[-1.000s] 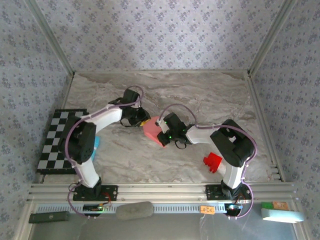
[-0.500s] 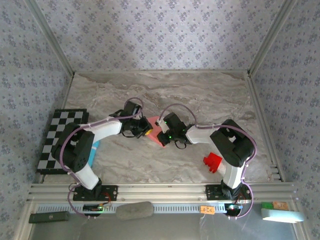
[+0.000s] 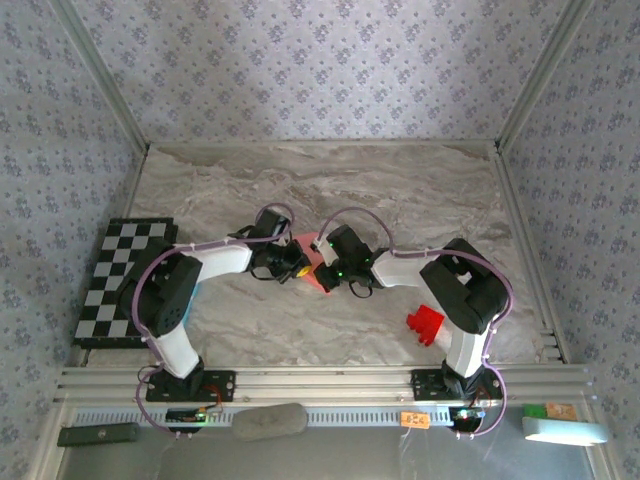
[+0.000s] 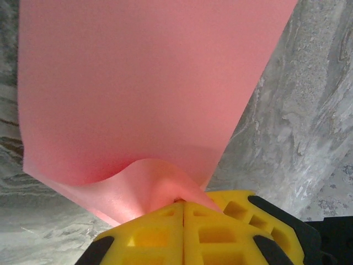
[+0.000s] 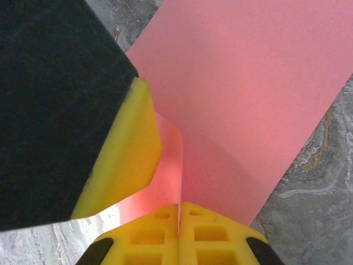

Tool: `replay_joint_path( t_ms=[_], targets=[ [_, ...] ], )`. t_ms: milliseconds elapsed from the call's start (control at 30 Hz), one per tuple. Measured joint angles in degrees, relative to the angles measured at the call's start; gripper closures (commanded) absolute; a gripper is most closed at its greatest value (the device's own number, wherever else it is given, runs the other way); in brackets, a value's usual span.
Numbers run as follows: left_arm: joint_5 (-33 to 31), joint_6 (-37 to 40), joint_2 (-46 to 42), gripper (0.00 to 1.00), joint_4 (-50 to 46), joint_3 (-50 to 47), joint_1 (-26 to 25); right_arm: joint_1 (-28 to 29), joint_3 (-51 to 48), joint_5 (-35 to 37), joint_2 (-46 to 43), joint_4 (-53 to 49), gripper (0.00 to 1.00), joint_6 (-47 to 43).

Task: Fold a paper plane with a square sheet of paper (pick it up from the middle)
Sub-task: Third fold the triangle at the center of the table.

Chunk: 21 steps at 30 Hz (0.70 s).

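The square sheet of paper (image 3: 312, 260) is salmon pink and lies mid-table between my two grippers. My left gripper (image 3: 297, 266) is shut on the sheet's near edge (image 4: 149, 83), and the paper bulges up into a hump just in front of its yellow fingertips (image 4: 183, 201). My right gripper (image 3: 325, 272) is shut on the sheet (image 5: 248, 99) from the other side, its fingertips (image 5: 179, 205) pinching a raised curl of paper. The left gripper's yellow finger (image 5: 124, 154) sits close beside that curl. The paper plane is out of view.
A small red block (image 3: 426, 323) sits near the right arm's base. A black-and-white chequered board (image 3: 115, 280) lies at the table's left edge, with a blue item (image 3: 191, 291) beside it under the left arm. Patterned walls enclose the marble table (image 3: 400, 190).
My left gripper has moved right and nearer onto the sheet's edge and closed on it. The right gripper has stayed shut on the sheet in place.
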Motion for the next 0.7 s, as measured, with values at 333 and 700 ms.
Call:
replay_joint_path(
  t_ms=[333,700],
  targets=[
    [-0.24,0.0,0.52,0.94,0.7,-1.7,-0.31,0.0,0.0,0.0,0.0,0.0,0.95,0.04],
    [-0.68,0.02,1.51,0.94,1.05,-1.88,-0.31,0.0,0.0,0.0,0.0,0.0,0.95,0.07]
  ],
)
